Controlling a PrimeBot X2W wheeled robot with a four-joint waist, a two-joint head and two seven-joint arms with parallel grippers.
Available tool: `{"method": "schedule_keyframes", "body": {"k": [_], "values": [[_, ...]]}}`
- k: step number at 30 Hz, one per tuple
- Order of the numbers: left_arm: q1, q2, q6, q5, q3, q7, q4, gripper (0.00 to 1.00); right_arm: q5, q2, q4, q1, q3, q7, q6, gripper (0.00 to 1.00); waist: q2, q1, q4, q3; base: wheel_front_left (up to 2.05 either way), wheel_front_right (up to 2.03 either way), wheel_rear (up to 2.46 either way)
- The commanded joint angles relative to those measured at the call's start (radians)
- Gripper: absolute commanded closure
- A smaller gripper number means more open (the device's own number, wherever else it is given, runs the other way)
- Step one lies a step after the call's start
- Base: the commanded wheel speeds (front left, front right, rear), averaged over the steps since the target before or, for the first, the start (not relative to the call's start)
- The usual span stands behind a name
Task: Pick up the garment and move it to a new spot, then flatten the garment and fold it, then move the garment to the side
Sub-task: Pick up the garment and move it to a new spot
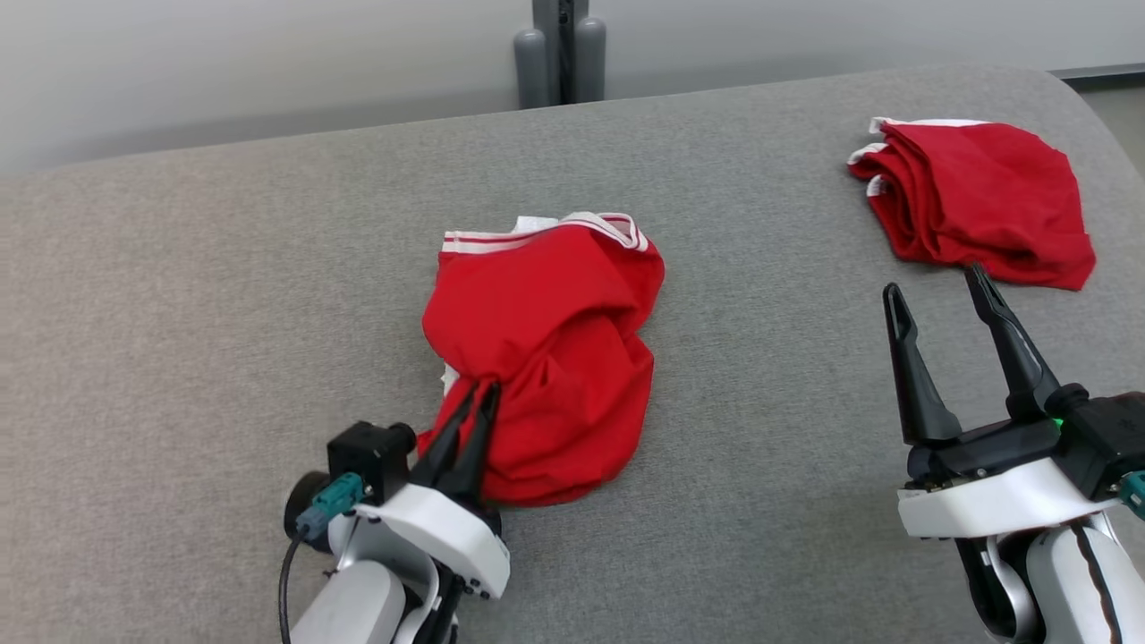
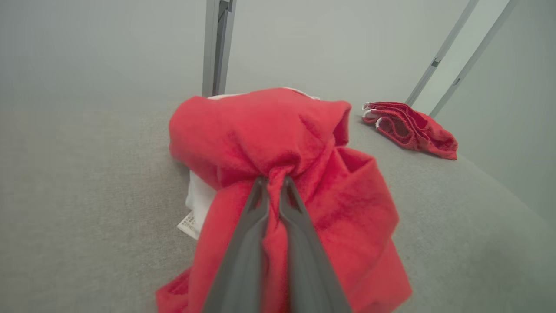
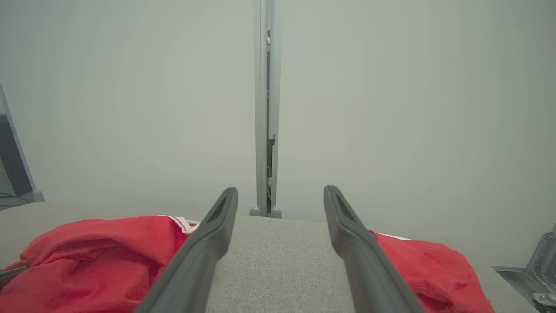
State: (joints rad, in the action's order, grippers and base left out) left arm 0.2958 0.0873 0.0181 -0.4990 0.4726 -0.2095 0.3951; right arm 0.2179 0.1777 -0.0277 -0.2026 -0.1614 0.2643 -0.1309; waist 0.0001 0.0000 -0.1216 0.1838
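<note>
the red garment (image 1: 546, 358) lies crumpled in a heap about the middle of the grey padded surface (image 1: 224, 313), a little nearer to the front edge than to the far edge. its white striped waistband (image 1: 537, 234) is on the side turned to the far edge, and a small white label (image 2: 187, 224) comes out from under the cloth on the left. the left gripper (image 1: 479, 386) is clamped on a gathered fold of this garment at its front-left part; in the left wrist view the two fingers are pressed together with red cloth bunched between the tips. the right gripper (image 1: 932, 280) is over the right part of the surface with its fingers spread wide and nothing between them. its tips are high above the surface and only look close in the head view to the front edge of a second red garment (image 1: 979, 201), which lies folded near the far right corner, well apart from the first one. behind the far edge, about its middle, a grey post (image 1: 562, 49) stands before a pale wall.
</note>
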Motion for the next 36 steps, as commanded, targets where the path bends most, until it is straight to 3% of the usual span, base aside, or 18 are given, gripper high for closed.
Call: {"method": "schedule_keyframes", "body": {"k": [1, 6, 7, 8, 14, 21, 27, 36], "values": [[-0.014, 0.005, 0.011, -0.007, 0.005, 0.006, 0.002, 1.00, -0.002, 0.007, -0.004, 0.004, 0.003, 0.001, 0.000, 0.00, -0.0001, 0.0000, 0.014, 0.000, 0.00, 0.00, 0.00], [-0.034, -0.006, 0.004, -0.031, 0.013, 0.021, 0.006, 1.00, 0.002, 0.009, -0.009, -0.006, -0.022, 0.001, 0.000, 0.00, -0.0001, 0.0000, 0.044, -0.002, 0.00, 0.00, 0.00], [-0.032, -0.008, -0.001, -0.033, 0.014, 0.017, 0.001, 0.62, 0.004, 0.009, -0.011, -0.009, -0.027, 0.001, 0.000, 0.00, -0.0001, 0.0000, 0.049, -0.003, 0.00, 0.00, 0.00], [-0.031, -0.010, -0.003, -0.040, 0.012, 0.014, -0.004, 0.03, 0.006, 0.008, -0.013, -0.012, -0.032, 0.001, 0.000, 0.00, -0.0001, 0.0000, 0.054, -0.005, 0.00, 0.00, 0.00], [-0.021, -0.006, -0.024, -0.054, -0.043, -0.030, -0.063, 0.00, 0.028, -0.001, -0.042, -0.028, -0.090, 0.001, 0.000, 0.00, -0.0001, 0.0000, 0.070, -0.030, 0.00, 0.00, 0.00], [-0.056, 0.005, -0.037, -0.028, -0.187, -0.055, -0.161, 0.00, 0.069, -0.025, -0.081, -0.017, -0.131, 0.001, 0.000, 0.00, -0.0001, 0.0000, 0.081, -0.072, 0.00, 0.00, 0.00], [-0.154, -0.019, -0.014, 0.067, -0.328, -0.055, -0.231, 0.00, 0.085, -0.036, -0.105, 0.046, -0.106, 0.001, 0.000, 0.00, -0.0001, 0.0000, 0.090, -0.119, 0.00, 0.00, 0.00], [-0.267, -0.033, 0.025, 0.153, -0.422, -0.056, -0.214, 0.00, 0.085, -0.041, -0.114, 0.159, -0.063, 0.001, 0.000, 0.00, -0.0001, 0.0000, 0.107, -0.164, 0.00, 0.00, 0.00]]}}
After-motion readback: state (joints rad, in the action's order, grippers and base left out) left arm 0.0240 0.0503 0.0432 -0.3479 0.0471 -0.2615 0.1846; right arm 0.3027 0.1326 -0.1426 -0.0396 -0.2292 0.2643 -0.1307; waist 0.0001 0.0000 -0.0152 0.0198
